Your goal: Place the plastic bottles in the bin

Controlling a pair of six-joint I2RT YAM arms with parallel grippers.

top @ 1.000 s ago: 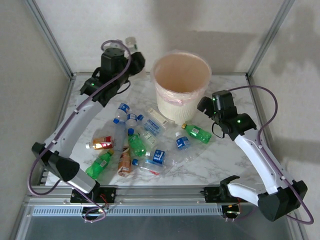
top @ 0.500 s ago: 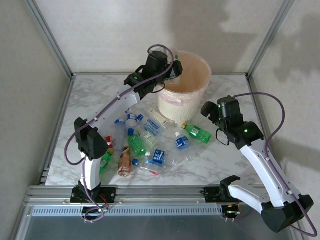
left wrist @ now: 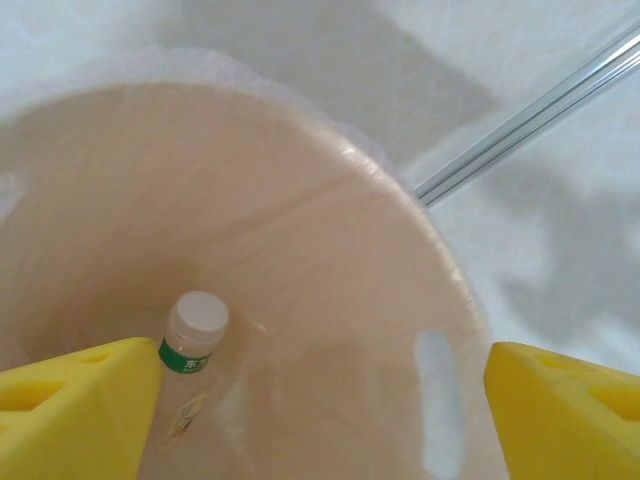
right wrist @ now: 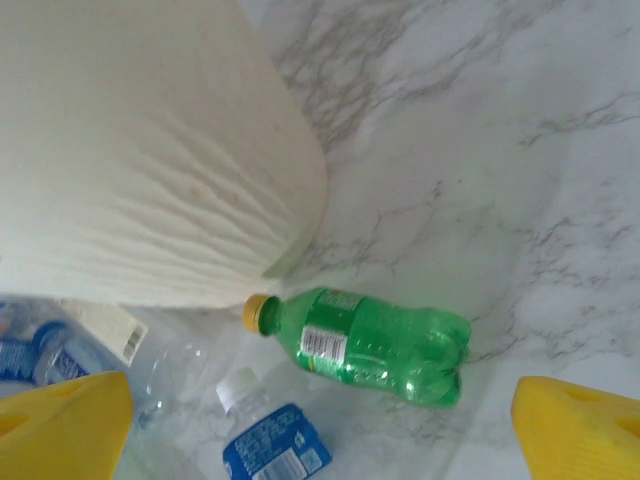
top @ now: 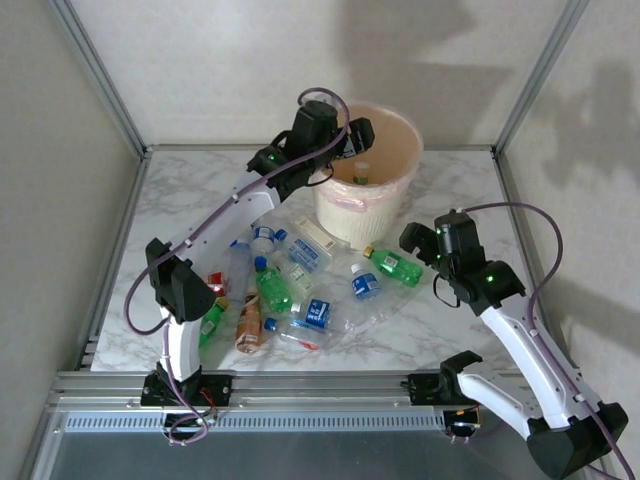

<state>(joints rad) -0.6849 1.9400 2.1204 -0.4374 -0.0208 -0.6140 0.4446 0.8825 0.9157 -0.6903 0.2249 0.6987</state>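
Observation:
The pale peach bin (top: 352, 207) stands at the back of the marble table. My left gripper (top: 352, 135) hangs open over the bin's left rim. In the left wrist view its yellow fingers (left wrist: 72, 403) stand far apart above the bin's inside (left wrist: 330, 290). A clear bottle (left wrist: 196, 332) with a white cap and green band lies loose inside, also seen from above (top: 361, 172). My right gripper (top: 416, 236) is open, just above a green bottle (top: 394, 265) with a yellow cap (right wrist: 380, 345). Several more plastic bottles (top: 272, 288) lie in a heap in front of the bin.
A blue-labelled bottle (right wrist: 272, 445) lies close beside the green one, next to the bin's outer wall (right wrist: 150, 160). An orange-brown labelled bottle (top: 248, 326) and another green one (top: 204, 327) lie near the left arm's base. Metal frame posts (top: 100, 75) stand at the table's back corners.
My left arm swung from the back left over the bin, its jaws opened, and the clear bottle it carried now lies in the bin. My right gripper came down toward the green bottle.

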